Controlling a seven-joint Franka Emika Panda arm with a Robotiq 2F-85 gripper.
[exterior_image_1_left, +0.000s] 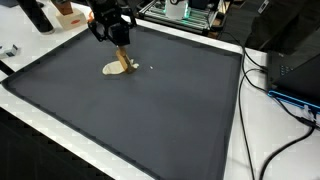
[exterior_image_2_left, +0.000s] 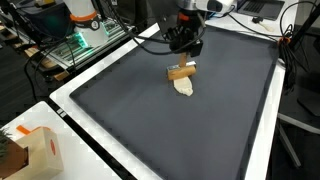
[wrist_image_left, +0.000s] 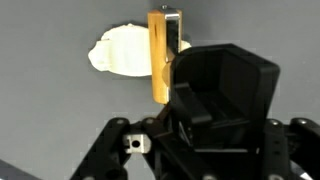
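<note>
1. The claw (exterior_image_1_left: 118, 40) hangs low over the dark mat (exterior_image_1_left: 150, 110), near the mat's edge on the arm's side and well away from the other three edges. It points downward, which suits working on something lying flat.

2. Right at its tips is a wooden roller (exterior_image_1_left: 121, 57), pale orange with a small silvery metal piece at one end (wrist_image_left: 170, 30). In the wrist view the roller (wrist_image_left: 158, 60) stands lengthwise just ahead of the claw (wrist_image_left: 175, 100), pressed close against one black finger (wrist_image_left: 225, 90).

3. The jaws grip the roller, but I cannot tell how far apart they are. The wrist view shows only one finger clearly, and the exterior views are too small to settle it.

4. The roller's lower end meets a flat cream patch (exterior_image_2_left: 184, 88) lying on the mat. It looks like a piece of flattened dough. The roller sits over the patch's edge rather than beside it, so it looks to be set against the patch on purpose.

5. The mat covers most of the white counter (exterior_image_1_left: 262, 140), giving one even, dark surface under the roller and patch.

6. The other items lie off the mat: a cardboard box (exterior_image_2_left: 35, 150) at one counter corner and cables (exterior_image_1_left: 268, 85) along a counter edge.
</note>
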